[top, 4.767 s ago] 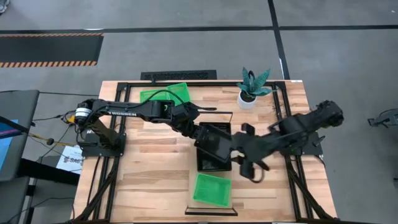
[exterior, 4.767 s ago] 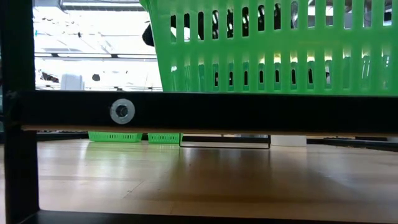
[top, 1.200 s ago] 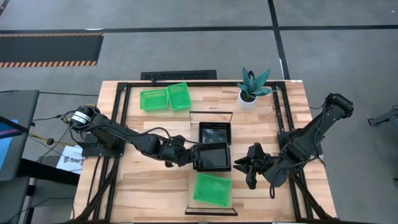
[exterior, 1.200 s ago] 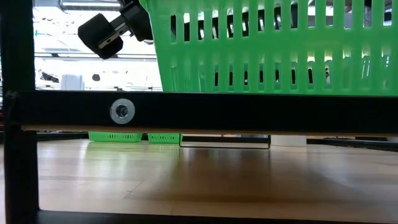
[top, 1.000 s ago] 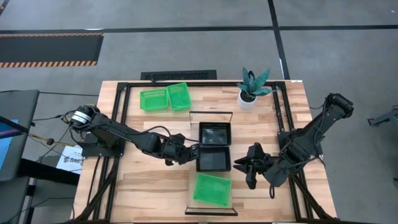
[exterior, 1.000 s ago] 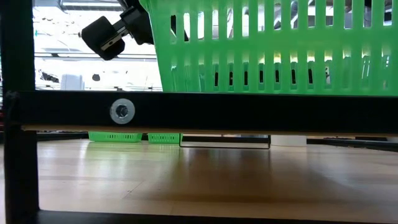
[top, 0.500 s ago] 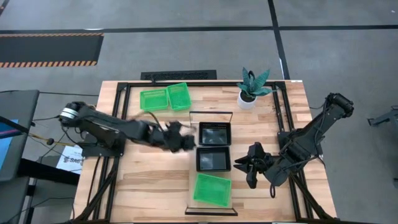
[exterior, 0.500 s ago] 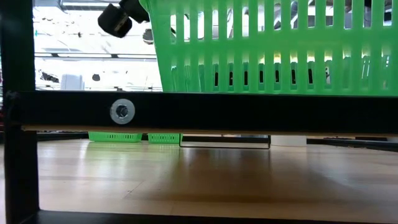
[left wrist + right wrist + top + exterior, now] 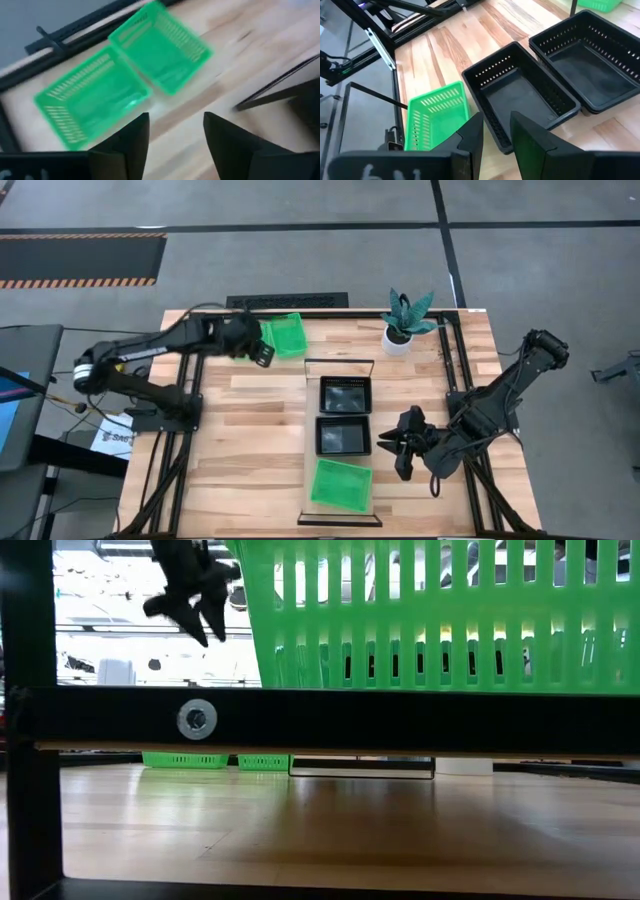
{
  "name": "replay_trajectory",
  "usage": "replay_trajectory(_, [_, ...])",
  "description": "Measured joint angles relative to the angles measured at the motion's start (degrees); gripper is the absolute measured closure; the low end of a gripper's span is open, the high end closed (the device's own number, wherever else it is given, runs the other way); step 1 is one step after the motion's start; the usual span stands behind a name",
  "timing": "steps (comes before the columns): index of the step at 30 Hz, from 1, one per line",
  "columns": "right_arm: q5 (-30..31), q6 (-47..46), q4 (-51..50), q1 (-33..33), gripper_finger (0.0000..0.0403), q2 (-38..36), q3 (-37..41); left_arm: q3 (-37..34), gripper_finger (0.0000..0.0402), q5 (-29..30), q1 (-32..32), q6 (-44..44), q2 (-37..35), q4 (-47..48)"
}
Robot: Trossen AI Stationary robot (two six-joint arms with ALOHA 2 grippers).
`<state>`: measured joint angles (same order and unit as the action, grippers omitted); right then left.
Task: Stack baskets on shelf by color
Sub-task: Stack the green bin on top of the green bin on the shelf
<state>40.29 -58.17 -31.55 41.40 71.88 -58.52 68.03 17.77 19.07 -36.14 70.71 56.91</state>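
Observation:
Two black baskets [image 9: 345,395] [image 9: 343,436] and a green basket [image 9: 340,485] stand in a row on the pale shelf [image 9: 340,369] at mid table. Two more green baskets [image 9: 92,102] [image 9: 160,47] rest side by side on the tabletop at the far left. My left gripper [image 9: 262,355] hovers open above them, nothing between its fingers [image 9: 135,137]. In the high view the arm hides most of the left one. My right gripper [image 9: 395,445] waits open just right of the nearer black basket [image 9: 520,100].
A white potted plant [image 9: 405,320] stands at the far right of the table. Black rails [image 9: 455,360] run along the table's sides. Bare wood lies left of the shelf. The low view is filled by the green basket [image 9: 440,615] and a black bar.
My left gripper has let go of the nearer black basket's left side and swung toward the table's far left, ending above the two green baskets there. The black basket stays on the shelf.

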Motion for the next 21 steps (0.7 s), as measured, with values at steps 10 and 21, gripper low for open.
replay_trajectory(10, [-0.53,0.14,-3.04,-0.73,0.0285,0.00,0.00,-0.02,0.0211,-5.19,12.69,32.99,10.59,3.04])
replay_trajectory(21, [-2.83,-0.33,-4.71,-0.71,0.0285,0.00,0.00,-0.02,0.0211,-7.69,13.21,42.09,24.30,0.82])
